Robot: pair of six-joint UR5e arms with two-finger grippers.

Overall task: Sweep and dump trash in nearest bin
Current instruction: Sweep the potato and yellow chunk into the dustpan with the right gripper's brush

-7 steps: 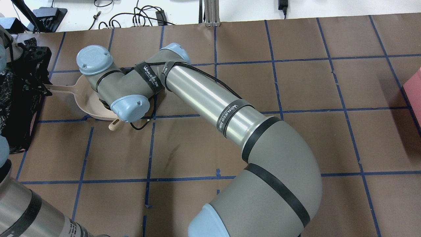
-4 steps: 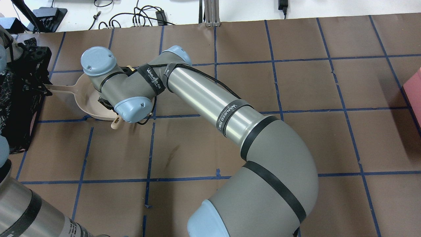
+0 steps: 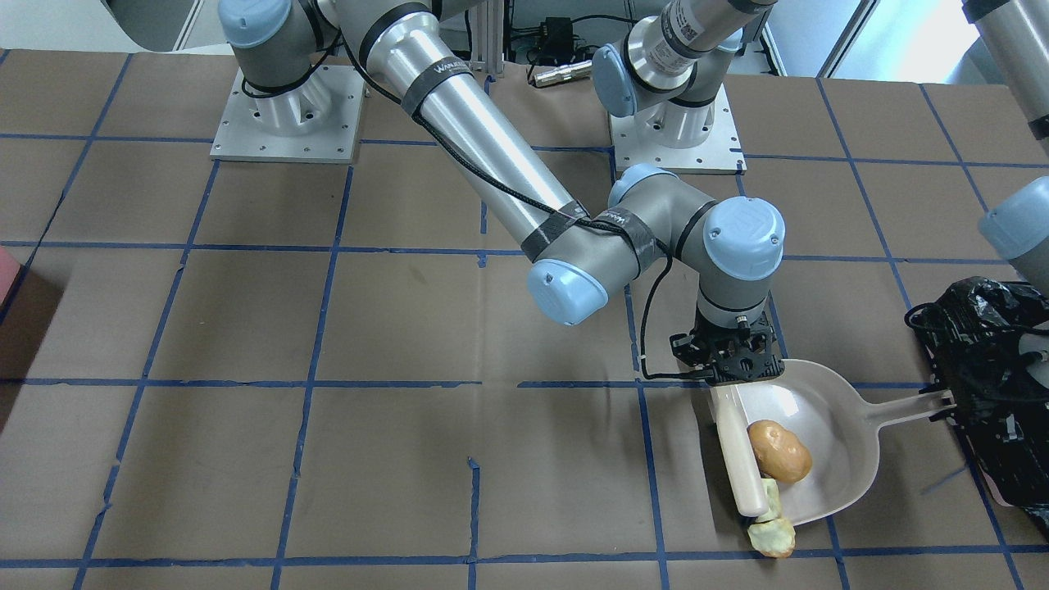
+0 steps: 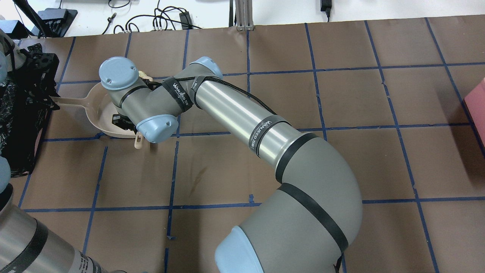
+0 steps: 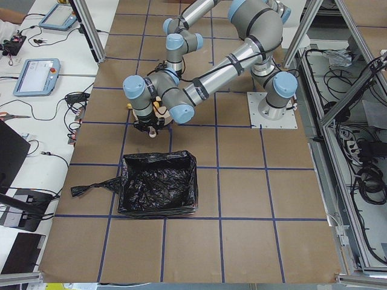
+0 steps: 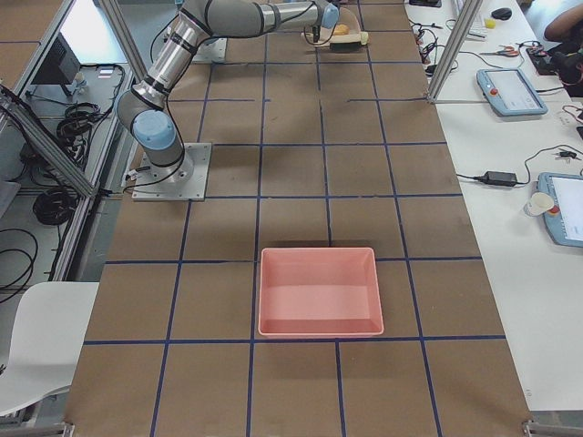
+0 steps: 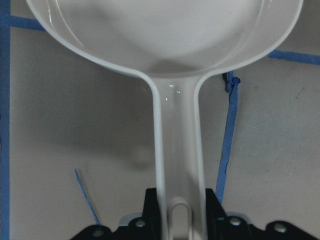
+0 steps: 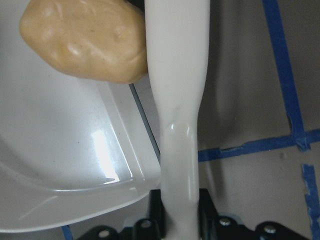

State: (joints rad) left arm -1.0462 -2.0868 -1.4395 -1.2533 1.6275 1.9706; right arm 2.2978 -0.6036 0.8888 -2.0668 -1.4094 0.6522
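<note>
A beige dustpan [image 3: 828, 426] is held tilted over the table, and my left gripper [image 7: 177, 217] is shut on its handle [image 7: 177, 130]. My right gripper [image 3: 732, 378] is shut on a cream sweeper stick [image 3: 740, 459] that lies across the pan's mouth. The brown-orange lump of trash [image 3: 779, 451] rests inside the pan against the stick, also seen close up [image 8: 82, 40]. One pale yellow-green chunk [image 3: 770, 495] sits at the pan's lip by the stick's tip. Another chunk [image 3: 771, 538] lies on the table just outside. The bin [image 5: 158, 190], lined with black plastic, stands right beside the pan's handle.
A pink tray [image 6: 319, 291] without a bag stands at the table's far right end. My right arm [image 4: 242, 110] reaches across the middle of the table and covers most of the dustpan [image 4: 99, 110] from overhead. Blue tape lines grid the brown table.
My right wrist has shifted slightly to the right and turned, swinging the stick's handle end with it. The dustpan and the left arm have stayed put.
</note>
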